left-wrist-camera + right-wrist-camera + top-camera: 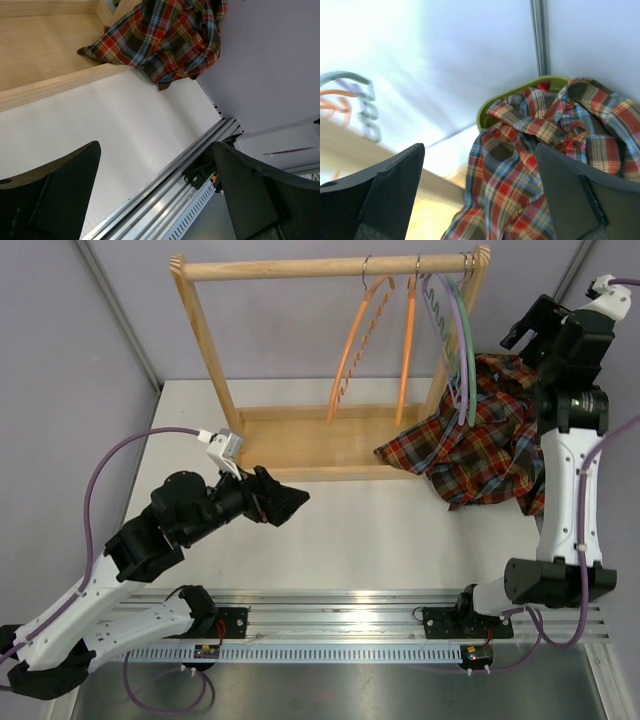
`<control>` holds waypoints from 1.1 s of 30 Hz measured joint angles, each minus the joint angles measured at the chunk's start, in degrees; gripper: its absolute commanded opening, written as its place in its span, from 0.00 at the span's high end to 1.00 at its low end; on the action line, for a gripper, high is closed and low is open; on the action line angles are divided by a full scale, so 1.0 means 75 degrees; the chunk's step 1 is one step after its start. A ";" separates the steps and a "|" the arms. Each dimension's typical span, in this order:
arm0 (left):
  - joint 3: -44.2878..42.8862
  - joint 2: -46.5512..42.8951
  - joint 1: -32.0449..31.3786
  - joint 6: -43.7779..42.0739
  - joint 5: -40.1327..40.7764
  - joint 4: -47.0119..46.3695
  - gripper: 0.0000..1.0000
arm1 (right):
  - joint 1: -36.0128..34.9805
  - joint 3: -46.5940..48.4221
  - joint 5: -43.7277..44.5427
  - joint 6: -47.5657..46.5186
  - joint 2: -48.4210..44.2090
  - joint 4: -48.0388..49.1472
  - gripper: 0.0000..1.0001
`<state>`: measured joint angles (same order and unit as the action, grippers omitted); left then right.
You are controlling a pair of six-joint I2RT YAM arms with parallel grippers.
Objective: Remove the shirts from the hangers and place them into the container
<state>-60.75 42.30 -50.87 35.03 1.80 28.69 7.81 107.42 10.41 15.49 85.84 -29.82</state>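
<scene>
Nearest me, along the near edge of the desk (380,540), ran the metal rail (340,615) that carried both arms. Over the desk's left half the left hand (283,502) was held high, its fingers (55,195) spread wide apart with nothing between them, pointing toward the wooden rack (205,350). Up at the far right corner the right hand (527,328) was raised high, its fingers (580,200) just as wide and just as empty, above the tartan shirt (480,440). That shirt lay heaped in the far right corner, piled over the olive-green container (517,92). Only a piece of the container's rim showed, and one edge of the cloth spilled onto the rack's tray (300,440). Bare hangers (405,340), orange, pale green and lilac, hung at the right end of the rack's top bar.
</scene>
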 measured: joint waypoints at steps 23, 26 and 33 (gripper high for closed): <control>0.0877 -0.0463 0.0015 0.0149 -0.0565 -0.0411 0.01 | -0.0294 -0.5642 -0.0548 0.1731 -0.3587 -0.1673 0.01; 0.0927 -0.0603 0.0015 0.0172 -0.0565 -0.0382 0.01 | -0.0300 -0.6353 -0.0714 0.2063 -0.3567 -0.1547 0.00; 0.0968 -0.0766 0.0015 0.0195 -0.0568 -0.0382 0.01 | -0.0481 -0.7350 -0.0740 0.2410 -0.3203 -0.0909 0.01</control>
<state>-53.49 36.56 -50.76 36.49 -2.46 25.82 4.21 52.29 4.86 33.56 61.82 -36.64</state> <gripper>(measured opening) 0.987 0.993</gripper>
